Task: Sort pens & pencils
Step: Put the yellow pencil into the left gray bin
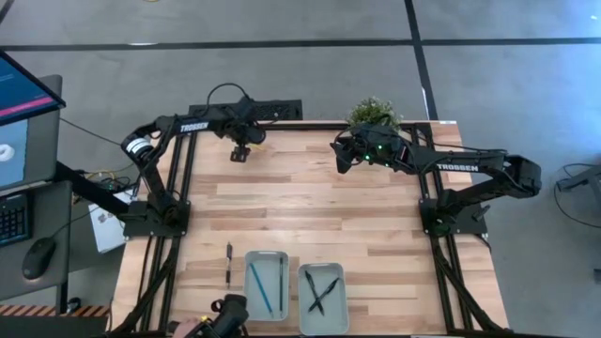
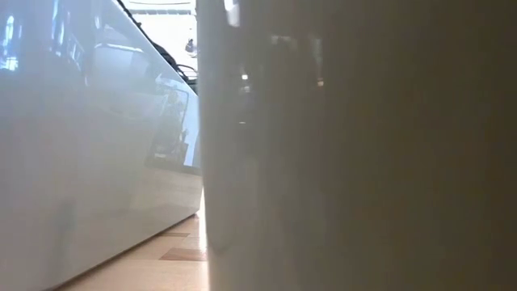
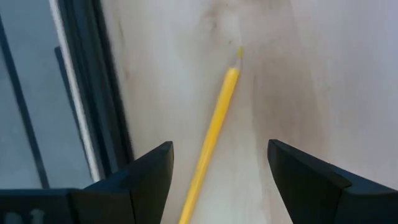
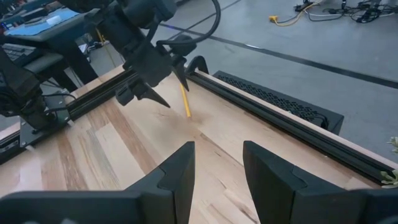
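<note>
A yellow pencil [image 3: 214,124] lies flat on the wooden table [image 1: 310,207] near its far edge. My left gripper [image 3: 217,152] hangs over it, pointing down and open, one finger on either side of the pencil and clear of it. The right wrist view shows the same pencil [image 4: 185,102] under that gripper. My right gripper [image 1: 341,158] waits open above the far middle of the table with nothing in it. At the near edge, one tray [image 1: 266,255] holds two bluish sticks and another tray [image 1: 322,270] holds crossed black pens. One black pen [image 1: 228,263] lies on the table left of the trays.
A potted plant [image 1: 374,113] stands at the far edge behind my right gripper. A person's hand [image 1: 192,327] and a dark object [image 1: 228,314] show at the near edge by the trays. A black rail [image 4: 267,99] runs along the far edge. The low view is blocked by something close.
</note>
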Action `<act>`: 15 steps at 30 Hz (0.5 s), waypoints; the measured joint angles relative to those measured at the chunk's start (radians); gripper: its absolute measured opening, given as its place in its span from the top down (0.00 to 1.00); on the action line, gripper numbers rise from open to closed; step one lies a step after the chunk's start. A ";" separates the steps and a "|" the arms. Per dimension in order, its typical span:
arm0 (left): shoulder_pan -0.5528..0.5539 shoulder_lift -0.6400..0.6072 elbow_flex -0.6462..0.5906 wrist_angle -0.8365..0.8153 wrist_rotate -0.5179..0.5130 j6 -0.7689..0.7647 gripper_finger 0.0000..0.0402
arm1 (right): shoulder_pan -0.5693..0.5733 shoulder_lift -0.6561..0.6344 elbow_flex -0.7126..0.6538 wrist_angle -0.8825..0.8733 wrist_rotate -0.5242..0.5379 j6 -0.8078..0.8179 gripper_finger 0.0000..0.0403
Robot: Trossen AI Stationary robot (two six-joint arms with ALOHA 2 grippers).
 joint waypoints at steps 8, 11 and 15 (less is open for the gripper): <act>-0.013 0.019 -0.002 0.012 -0.005 0.004 0.37 | 0.001 0.000 0.000 0.000 0.000 0.000 0.61; -0.014 0.016 0.000 0.029 -0.006 0.006 0.37 | 0.001 0.000 0.000 0.000 0.000 0.000 0.61; -0.018 0.016 0.000 -0.011 -0.017 -0.023 0.37 | 0.010 0.000 0.000 0.000 0.000 0.000 0.61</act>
